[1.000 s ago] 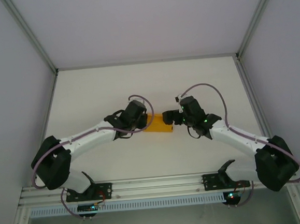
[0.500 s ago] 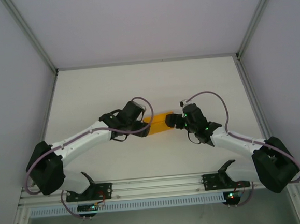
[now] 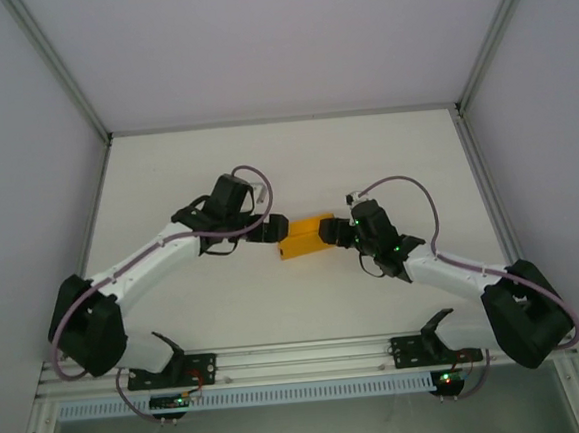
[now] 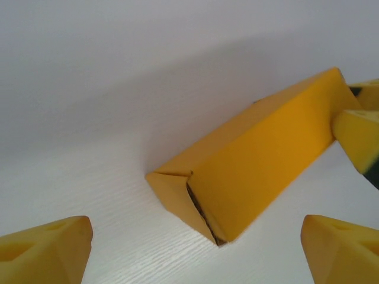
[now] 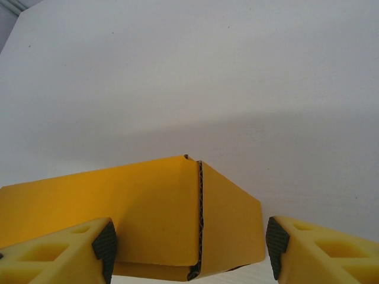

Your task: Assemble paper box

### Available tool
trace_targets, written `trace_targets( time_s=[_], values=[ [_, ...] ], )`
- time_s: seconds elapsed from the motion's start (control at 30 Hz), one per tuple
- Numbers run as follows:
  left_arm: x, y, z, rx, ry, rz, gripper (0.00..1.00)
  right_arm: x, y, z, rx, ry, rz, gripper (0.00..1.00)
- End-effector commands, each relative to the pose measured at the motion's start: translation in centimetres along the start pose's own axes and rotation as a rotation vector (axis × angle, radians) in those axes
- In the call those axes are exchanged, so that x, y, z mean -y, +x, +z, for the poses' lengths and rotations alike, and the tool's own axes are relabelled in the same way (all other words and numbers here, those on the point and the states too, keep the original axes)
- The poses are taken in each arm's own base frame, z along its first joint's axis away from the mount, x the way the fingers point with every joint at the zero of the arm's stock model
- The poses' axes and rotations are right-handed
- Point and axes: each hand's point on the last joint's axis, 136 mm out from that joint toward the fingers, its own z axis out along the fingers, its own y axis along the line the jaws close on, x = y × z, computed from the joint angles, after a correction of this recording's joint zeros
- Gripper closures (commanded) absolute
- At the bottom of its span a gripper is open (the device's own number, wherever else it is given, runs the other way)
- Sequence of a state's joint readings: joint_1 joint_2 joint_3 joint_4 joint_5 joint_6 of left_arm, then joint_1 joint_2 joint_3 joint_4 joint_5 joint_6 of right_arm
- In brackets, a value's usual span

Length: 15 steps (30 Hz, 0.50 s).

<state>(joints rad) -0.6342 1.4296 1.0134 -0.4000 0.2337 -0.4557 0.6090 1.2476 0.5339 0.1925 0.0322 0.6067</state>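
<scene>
Obs. The paper box (image 3: 304,238) lies on its side on the white table (image 3: 385,159), at the centre of the overhead frame between the two arms. Its long axis runs from lower left to upper right. It is already a rectangular box, not a flat sheet.

The left gripper (image 4: 196,228) has its fingers (image 4: 47,248) spread wide and holds nothing. In its wrist view the near end of the box sits mid-frame, ahead of both fingers and apart from them. The end flap (image 4: 177,195) there shows a dark slit along one edge. I judge it not fully seated.

The right gripper (image 5: 189,239) has its fingers apart, straddling the other end of the box at the bottom of its wrist view. The left-of-frame pad (image 5: 105,242) looks to touch the card, while a slight gap seems to remain at the right-of-frame one. It is around the box but not clearly pinching it.

Step in hand (judgement): closing the ends. The body is formed, so the task is late on.

The next move calls for the right gripper to firm up and brace the box. The left gripper then presses the gaping flap in squarely. The card is thin, and an off-axis push may slide or crush it.
</scene>
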Motion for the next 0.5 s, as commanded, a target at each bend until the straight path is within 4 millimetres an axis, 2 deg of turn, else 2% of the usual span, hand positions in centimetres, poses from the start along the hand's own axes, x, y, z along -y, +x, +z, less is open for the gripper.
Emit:
trace_targets(
  time_s=[0.0,0.13,0.2,0.27,0.33,0.47],
  values=[
    [0.2,1.0,1.9,-0.053,0.143,-0.112,0.22,4.6,5.7,0.3,-0.190,0.170,-0.012,0.31],
    [0.3,2.6,3.2,-0.099,0.297,-0.196,0.38,4.6,6.5,0.4,-0.216,0.155,0.004,0.36],
    [-0.5,3.8,3.9,-0.115,0.292,-0.222,0.55,4.5,6.6,0.5,-0.209,0.141,0.006,0.38],
    [-1.5,4.9,4.5,-0.129,0.275,-0.248,0.63,4.5,7.1,0.5,-0.223,0.128,0.012,0.42],
    [-2.6,5.9,5.2,-0.145,0.258,-0.284,0.70,4.6,7.5,0.6,-0.231,0.123,0.021,0.49],
    [-4.3,7.4,6.1,-0.163,0.236,-0.346,0.93,5.0,8.1,0.5,-0.239,0.122,0.038,0.70]
  ],
)
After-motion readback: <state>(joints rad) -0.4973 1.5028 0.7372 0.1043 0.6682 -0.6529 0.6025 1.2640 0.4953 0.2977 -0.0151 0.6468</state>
